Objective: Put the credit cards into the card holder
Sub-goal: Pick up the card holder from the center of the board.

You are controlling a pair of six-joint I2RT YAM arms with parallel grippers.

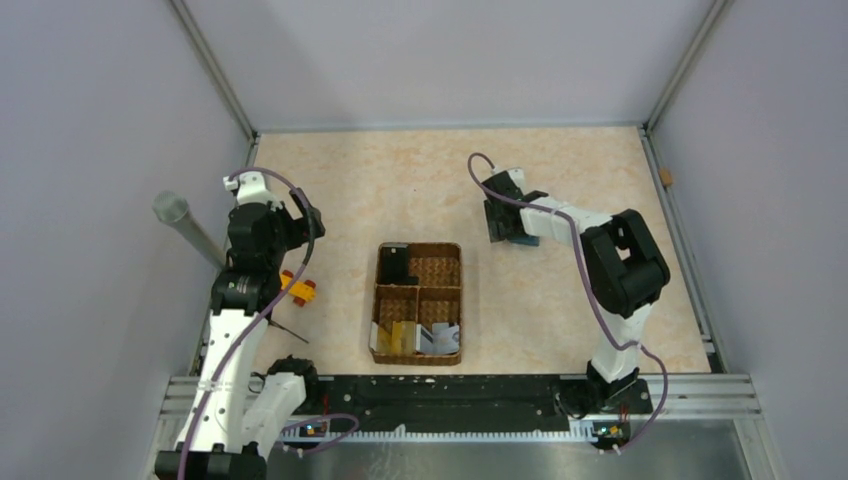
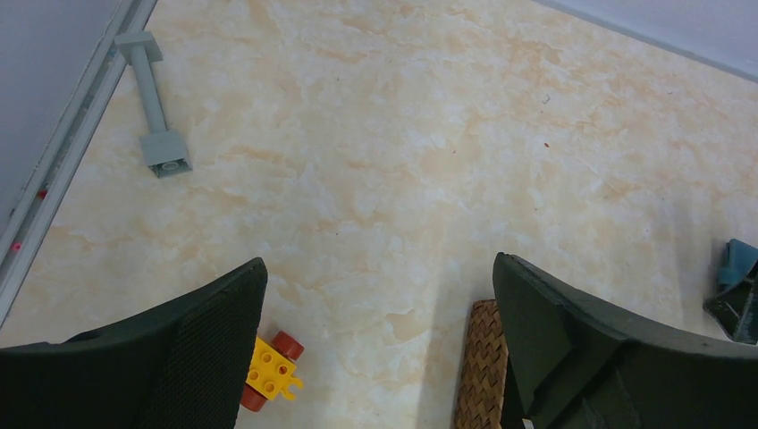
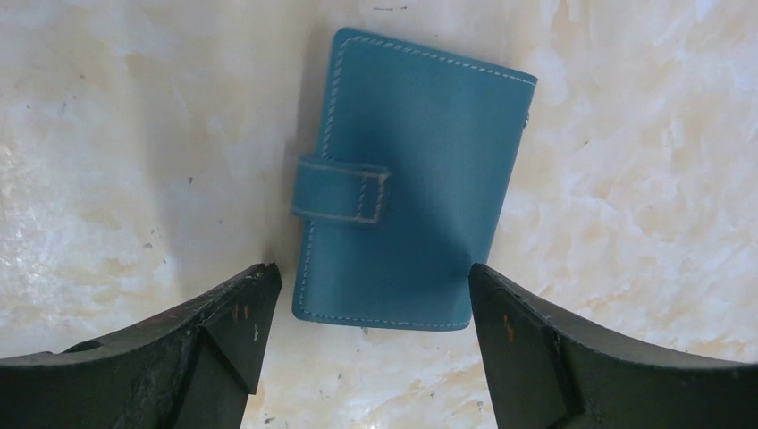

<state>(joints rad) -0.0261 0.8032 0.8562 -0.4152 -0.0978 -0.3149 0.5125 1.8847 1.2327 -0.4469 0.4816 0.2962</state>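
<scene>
Teal holder (image 3: 411, 192) lies strapped shut on the table (image 3: 626, 268), right of the basket (image 1: 462, 300). Its near end sits between the wide-open jaws of the right gripper (image 3: 371, 277), long axis running away from it. Cards (image 1: 395, 338) sit in the basket's near compartments. Left gripper (image 2: 380, 277), also wide, is farther.

Credit cards (image 1: 400, 338) in basket (image 1: 377, 300), right pincer (image 1: 499, 226) above card holder (image 1: 522, 240)

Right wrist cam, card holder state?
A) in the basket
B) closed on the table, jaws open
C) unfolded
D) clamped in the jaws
B: the card holder lies folded shut on the table, and the right gripper is open, jaws clear of it.
</scene>
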